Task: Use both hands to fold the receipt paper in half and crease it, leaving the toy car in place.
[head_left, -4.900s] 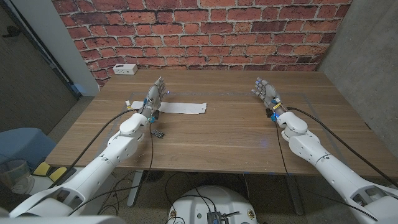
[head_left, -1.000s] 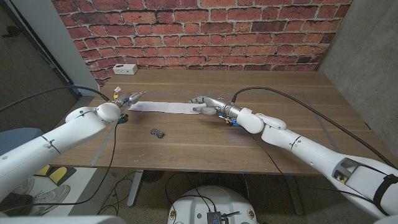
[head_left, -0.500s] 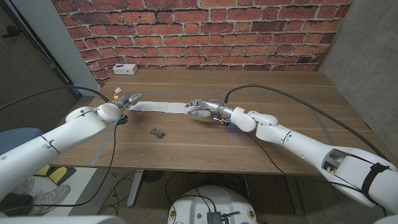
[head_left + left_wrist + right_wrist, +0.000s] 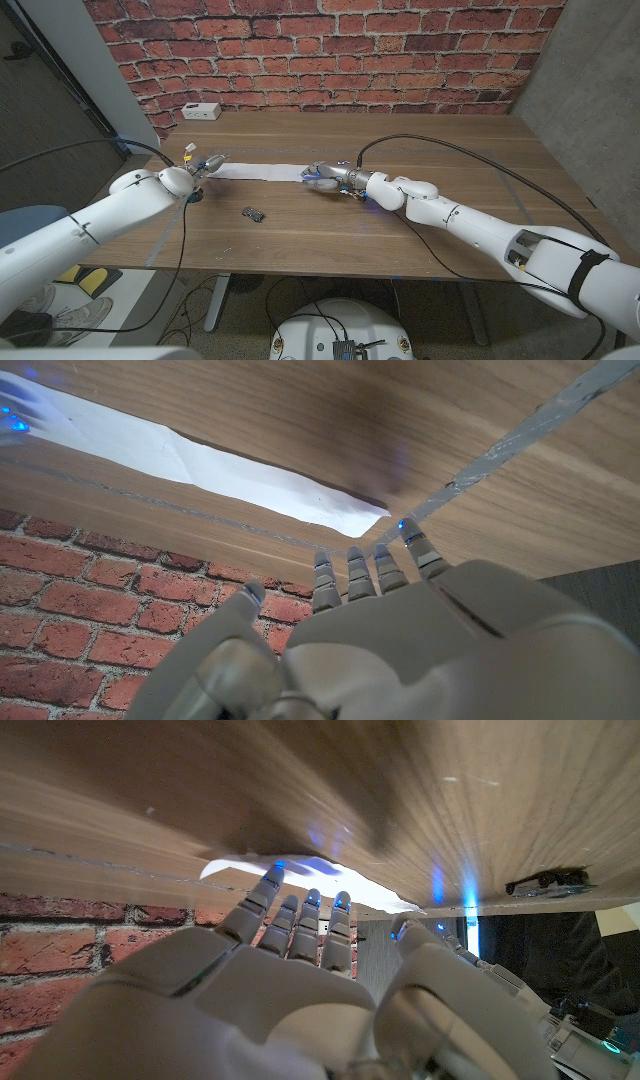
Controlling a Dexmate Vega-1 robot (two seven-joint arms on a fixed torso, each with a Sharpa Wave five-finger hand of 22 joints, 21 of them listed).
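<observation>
The white receipt paper point(image 4: 258, 171) lies as a long strip on the wooden table, left of centre. My left hand point(image 4: 207, 162) is at its left end, fingers spread; in the left wrist view the fingertips point(image 4: 352, 565) reach just short of the paper's end point(image 4: 230, 475), holding nothing. My right hand point(image 4: 326, 175) is on the strip's right end. In the right wrist view its straight fingers point(image 4: 300, 915) lie over the slightly raised paper point(image 4: 345, 888), thumb apart. The small dark toy car point(image 4: 254, 213) point(image 4: 546, 880) sits nearer the front edge, between the two hands and clear of both.
A small white box point(image 4: 200, 110) stands at the table's back left by the brick wall. Thin tape lines point(image 4: 520, 440) mark the table top. Cables run along both arms. The table's right half is bare wood point(image 4: 470, 150).
My right hand has moved left and down to the strip, and the paper's right end has stayed about where it was. My left hand has stayed at the left end. The toy car has not moved.
</observation>
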